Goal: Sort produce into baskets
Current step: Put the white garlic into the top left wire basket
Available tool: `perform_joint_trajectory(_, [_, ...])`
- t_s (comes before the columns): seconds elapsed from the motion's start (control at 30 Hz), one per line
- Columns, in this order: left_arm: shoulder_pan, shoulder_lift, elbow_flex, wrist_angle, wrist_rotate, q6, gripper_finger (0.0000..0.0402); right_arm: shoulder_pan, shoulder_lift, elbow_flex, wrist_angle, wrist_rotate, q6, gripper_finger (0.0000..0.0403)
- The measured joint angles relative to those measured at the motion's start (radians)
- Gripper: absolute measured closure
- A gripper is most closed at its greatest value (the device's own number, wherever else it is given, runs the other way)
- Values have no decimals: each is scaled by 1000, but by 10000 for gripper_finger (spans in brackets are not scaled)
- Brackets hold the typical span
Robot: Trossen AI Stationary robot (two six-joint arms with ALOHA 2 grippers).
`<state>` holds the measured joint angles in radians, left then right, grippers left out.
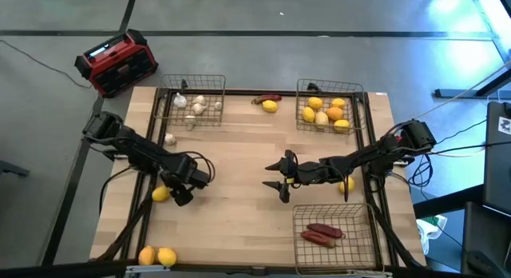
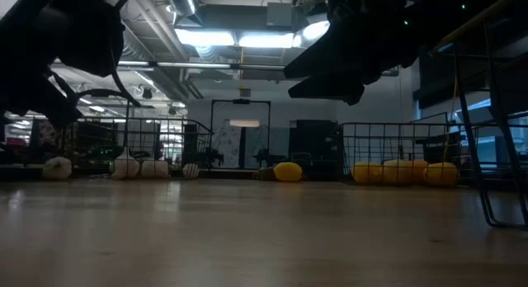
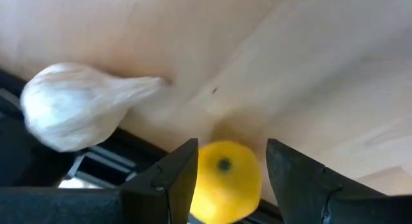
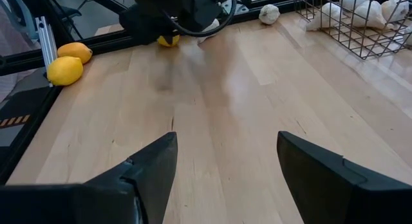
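Left gripper jaws partly open, straddling small round yellow lemon-like fruit at table edge; whitish knobbly garlic bulb just beside. Fruit probably firm, smooth, rolls easily: pinch across widest middle. Right gripper open, empty, mid-table.

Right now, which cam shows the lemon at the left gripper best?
Left wrist view: the lemon fills the gap between the open left gripper fingers, not yet clamped. High view shows it small beside the gripper; right wrist view barely catches it; low view doesn't show it.
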<state>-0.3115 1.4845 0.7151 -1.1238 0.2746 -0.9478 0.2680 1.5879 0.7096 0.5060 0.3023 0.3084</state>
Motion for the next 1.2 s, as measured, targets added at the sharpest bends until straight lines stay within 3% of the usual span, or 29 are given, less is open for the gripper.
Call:
perform_joint_trajectory(0.27, [-5,0,37,-16,-6,52,224,0,0,0,1,0,0,139])
perform_joint_trajectory(0.53, [-8,0,93,-108,-200,324,224,0,0,0,2,4,0,139])
perform_joint_trajectory(0.7, [-19,1,68,-105,-207,478,224,0,0,0,2,7,0,139])
perform_joint_trajectory(1.2, [-23,2,11,-53,-243,692,224,0,0,0,1,20,0,139])
